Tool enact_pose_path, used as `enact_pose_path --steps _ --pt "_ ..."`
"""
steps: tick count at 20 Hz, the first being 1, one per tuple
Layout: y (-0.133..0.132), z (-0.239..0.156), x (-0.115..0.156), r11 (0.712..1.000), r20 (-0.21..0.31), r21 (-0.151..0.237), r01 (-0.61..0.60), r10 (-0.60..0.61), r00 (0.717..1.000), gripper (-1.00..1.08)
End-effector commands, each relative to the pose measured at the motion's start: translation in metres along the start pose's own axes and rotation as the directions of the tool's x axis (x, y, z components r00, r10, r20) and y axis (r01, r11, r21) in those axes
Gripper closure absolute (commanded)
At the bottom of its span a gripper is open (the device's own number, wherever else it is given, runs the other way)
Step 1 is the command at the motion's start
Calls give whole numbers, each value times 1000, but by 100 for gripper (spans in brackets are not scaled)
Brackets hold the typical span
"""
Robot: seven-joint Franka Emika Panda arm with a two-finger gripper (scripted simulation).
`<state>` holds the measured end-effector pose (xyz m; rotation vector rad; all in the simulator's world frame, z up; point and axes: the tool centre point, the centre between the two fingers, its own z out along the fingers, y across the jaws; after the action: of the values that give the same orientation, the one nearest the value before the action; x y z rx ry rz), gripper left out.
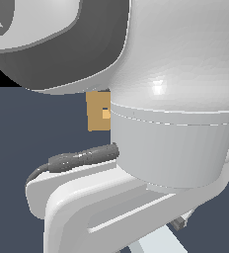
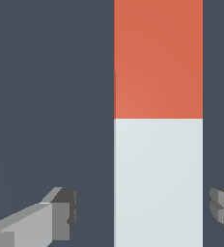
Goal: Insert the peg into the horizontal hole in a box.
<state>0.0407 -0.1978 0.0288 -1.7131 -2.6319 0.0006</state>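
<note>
Our arm [image 1: 171, 99] fills the exterior view, our gripper [image 2: 145, 212] spread wide, fingers [image 2: 61, 212] apart, touching nothing.

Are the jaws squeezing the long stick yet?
No. In the wrist view the jaws stand open, with dark floor showing between each finger and the peg.

In the wrist view the peg [image 2: 158, 144] lies between the two spread fingers [image 2: 61, 214], with dark bare surface [image 2: 46, 96] showing in the gap on either side of it. In the exterior view the arm's own body hides most of the box [image 1: 97, 111]; its hole [image 1: 106, 114] peeks at the edge
</note>
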Motion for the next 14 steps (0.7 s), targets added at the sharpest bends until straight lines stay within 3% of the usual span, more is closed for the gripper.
enact_pose_path --steps 1,5,6,14 --pt "0 8 0 1000 1 -1 0 0 1000 -92" --pt "1 9 -1 1000 1 -1 0 0 1000 -92" --pt "1 9 -1 1000 1 -1 0 0 1000 108" --pt "1 9 -1 1000 1 -1 0 0 1000 108"
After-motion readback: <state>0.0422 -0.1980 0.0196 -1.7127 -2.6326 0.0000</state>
